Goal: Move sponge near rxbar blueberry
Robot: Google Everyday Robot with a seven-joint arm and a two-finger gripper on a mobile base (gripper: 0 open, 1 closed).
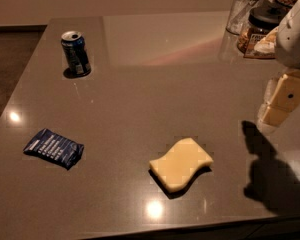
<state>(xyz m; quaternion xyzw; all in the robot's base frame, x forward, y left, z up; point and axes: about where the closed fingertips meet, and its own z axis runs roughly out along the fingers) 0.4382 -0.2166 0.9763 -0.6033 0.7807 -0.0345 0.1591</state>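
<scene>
The pale yellow sponge (181, 163) lies flat on the grey table near the front edge, right of centre. The rxbar blueberry (54, 147), a dark blue wrapper with white lettering, lies flat at the left, well apart from the sponge. My gripper (280, 104) hangs at the right edge of the view, above the table and to the upper right of the sponge, not touching it. It holds nothing that I can see. Its shadow falls on the table to the right of the sponge.
An upright blue drink can (75, 53) stands at the back left. A clear glass (242, 10) and a dark-lidded jar (260, 28) stand at the back right. The table's front edge (190, 228) runs just below the sponge.
</scene>
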